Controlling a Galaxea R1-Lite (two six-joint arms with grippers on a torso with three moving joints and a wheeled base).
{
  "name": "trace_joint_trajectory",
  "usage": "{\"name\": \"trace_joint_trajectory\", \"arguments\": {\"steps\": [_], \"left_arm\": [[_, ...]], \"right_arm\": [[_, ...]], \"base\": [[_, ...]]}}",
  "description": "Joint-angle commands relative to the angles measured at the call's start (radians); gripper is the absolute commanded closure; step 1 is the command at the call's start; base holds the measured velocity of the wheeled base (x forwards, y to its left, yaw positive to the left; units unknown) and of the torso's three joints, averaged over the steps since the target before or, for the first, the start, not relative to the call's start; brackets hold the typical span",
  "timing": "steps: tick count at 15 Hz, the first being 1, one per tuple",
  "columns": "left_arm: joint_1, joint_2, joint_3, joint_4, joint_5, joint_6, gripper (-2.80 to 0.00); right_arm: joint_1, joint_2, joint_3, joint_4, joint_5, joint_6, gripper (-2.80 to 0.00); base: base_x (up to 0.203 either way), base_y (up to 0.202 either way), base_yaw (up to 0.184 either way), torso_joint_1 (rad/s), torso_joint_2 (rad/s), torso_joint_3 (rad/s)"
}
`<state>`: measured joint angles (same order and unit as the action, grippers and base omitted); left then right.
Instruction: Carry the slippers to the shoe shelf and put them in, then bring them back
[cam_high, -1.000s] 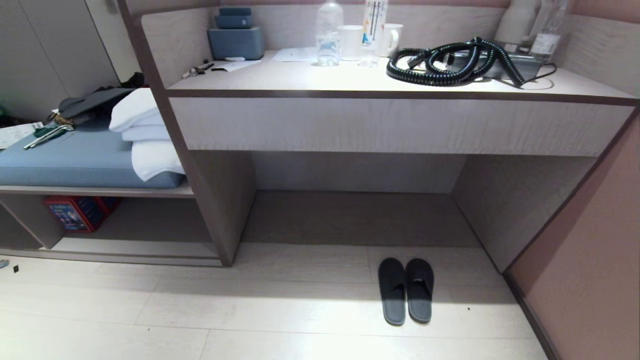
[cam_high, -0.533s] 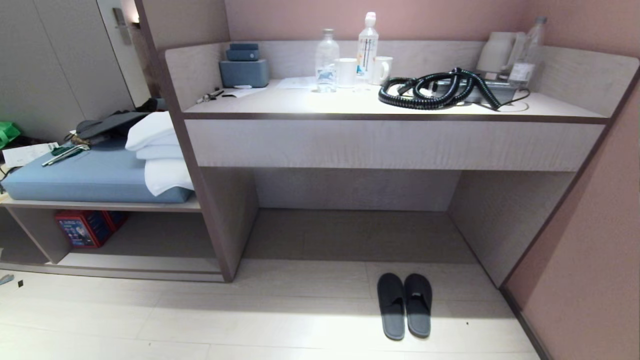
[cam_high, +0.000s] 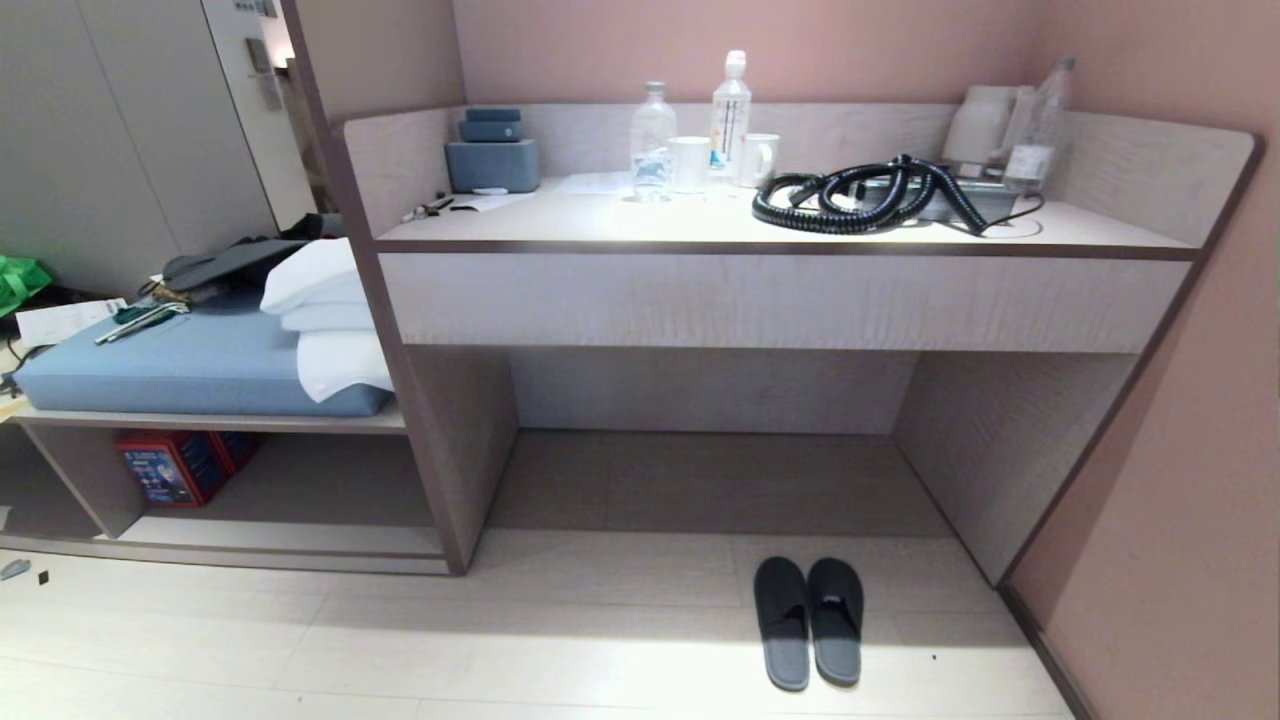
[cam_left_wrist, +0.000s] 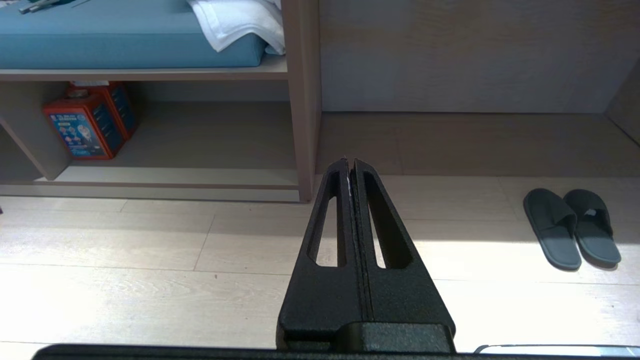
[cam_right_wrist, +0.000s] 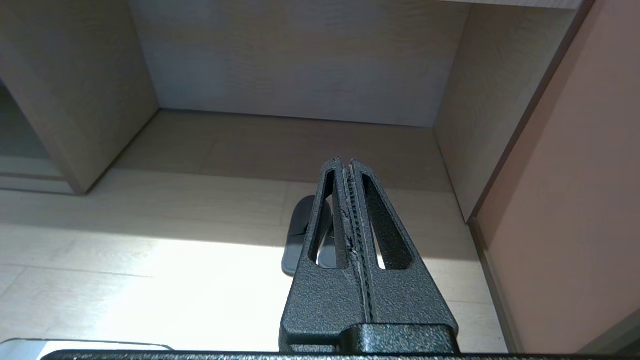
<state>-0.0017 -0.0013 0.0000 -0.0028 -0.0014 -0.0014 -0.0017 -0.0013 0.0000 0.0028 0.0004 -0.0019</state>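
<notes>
Both my grippers are pressed fully together and hold nothing: the left gripper (cam_left_wrist: 350, 161) hangs over bare floor (cam_high: 500, 640) in front of the shoe shelf (cam_high: 300, 505), the right gripper (cam_right_wrist: 345, 161) above the slippers (cam_high: 808, 620). The pair sits side by side on the floor, near right, just outside the wide opening under the counter (cam_high: 780, 225). Since a second ago my head camera has tilted up; the slippers themselves lie unmoved.

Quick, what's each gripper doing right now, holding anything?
Left gripper: closed, empty, parked above the floor.
Right gripper: closed, empty; the slippers lie on the floor.
</notes>
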Motion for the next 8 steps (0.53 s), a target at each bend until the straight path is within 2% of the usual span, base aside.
{"name": "trace_joint_trajectory", "arguments": {"steps": [1,4,8], "left_arm": [[0.0,0.001,0.0,0.0,0.0,0.0,0.0],[0.0,0.001,0.0,0.0,0.0,0.0,0.0],[0.0,0.001,0.0,0.0,0.0,0.0,0.0]], "right_arm": [[0.0,0.001,0.0,0.0,0.0,-0.001,0.0],[0.0,0.001,0.0,0.0,0.001,-0.001,0.0],[0.0,0.001,0.0,0.0,0.0,-0.001,0.0]], "base": [[0.0,0.0,0.0,0.0,0.0,0.0],[0.001,0.02,-0.007,-0.001,0.0,0.001],[0.001,0.167,-0.005,0.002,0.0,0.006]]}}
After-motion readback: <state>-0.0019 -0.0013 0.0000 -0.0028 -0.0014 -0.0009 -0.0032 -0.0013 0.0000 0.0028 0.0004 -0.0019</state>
